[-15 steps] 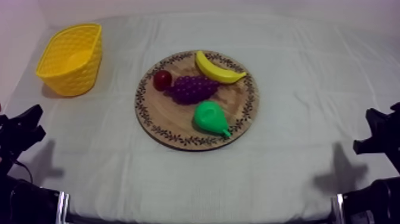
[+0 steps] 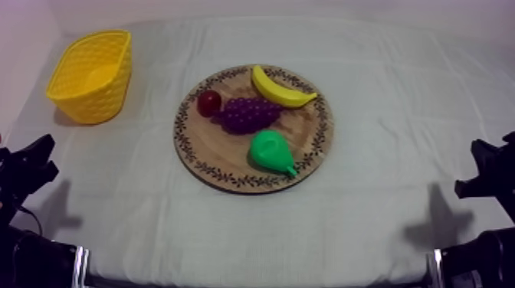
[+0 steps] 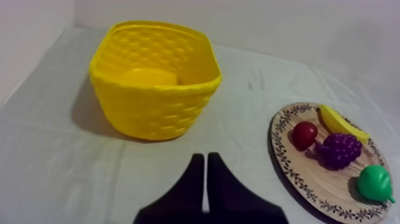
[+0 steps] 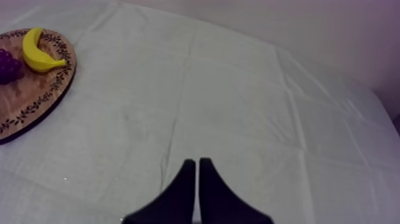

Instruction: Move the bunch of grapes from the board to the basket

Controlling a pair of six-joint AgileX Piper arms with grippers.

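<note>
Top view: bunch of grapes [image 2: 249, 114] rests on wooden board [image 2: 222, 153], against small red fruit [image 2: 208, 103]; yellow basket [image 2: 90, 99] well apart. Arms parked, left jaws and right jaws closed empty: pick judged not begun.

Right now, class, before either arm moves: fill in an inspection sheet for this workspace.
Surface: grey-white cloth, creased.
Job's things: bunch of grapes on the wooden board; yellow basket upright, apart from it.
Clutter: banana, pear, small red fruit share the board.
Grippers: left gripper and right gripper raised at their sides, jaws shut on nothing.
Cables: thin black one by the left arm.
Surroundings: pale wall behind the table.
</note>
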